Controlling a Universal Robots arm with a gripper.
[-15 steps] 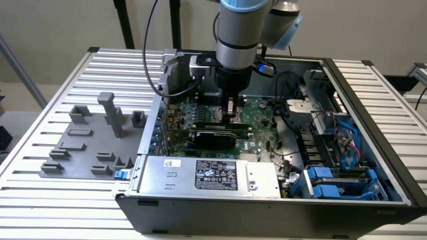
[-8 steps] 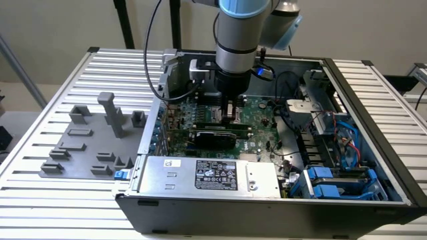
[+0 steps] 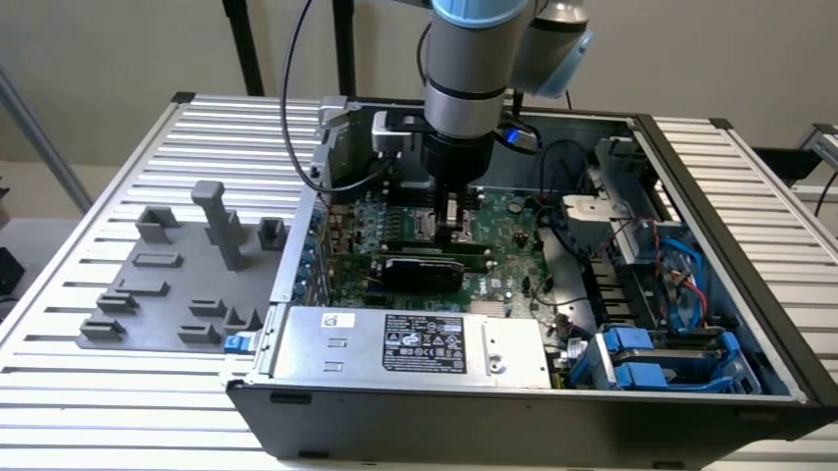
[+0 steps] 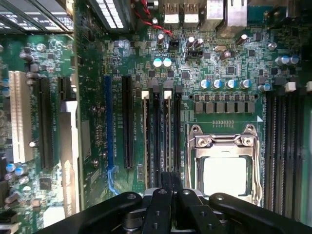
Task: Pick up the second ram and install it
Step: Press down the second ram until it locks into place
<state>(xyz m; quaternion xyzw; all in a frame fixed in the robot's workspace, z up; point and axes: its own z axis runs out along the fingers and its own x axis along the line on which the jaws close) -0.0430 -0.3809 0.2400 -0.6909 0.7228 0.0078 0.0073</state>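
Clutter first, from the exterior view: an open computer case (image 3: pixel 733 294) lies on a slatted table (image 3: pixel 105 392), and the arm reaches straight down into it. On the exterior view's left, outside the case, a grey plate carries grey holder blocks (image 3: pixel 216 226), well apart from the arm. Near me sits the power supply (image 3: pixel 406 343) with its label. On the exterior view's right are blue drive caddies (image 3: pixel 642 358) and loose cables. A black expansion card (image 3: pixel 426 263) lies across the motherboard (image 3: pixel 504 221) just nearer than the gripper (image 3: pixel 453 228), whose tips are right down at the board.

From the wrist view, I see the gripper (image 4: pixel 165 179) with its dark fingers pressed together and nothing visibly between them. They hang over the near end of a bank of four memory slots (image 4: pixel 162 136), two of them with white latches at their far ends. Beside that bank is the CPU socket (image 4: pixel 224 165) with its metal frame. On the other side run a black slot (image 4: pixel 127 126), a blue slot (image 4: pixel 108 131) and a white slot (image 4: pixel 19 117). More black memory slots (image 4: pixel 282 146) lie beyond the socket.

As for the second ram, I cannot tell it from the dark slots under the fingertips, so I cannot describe its look.
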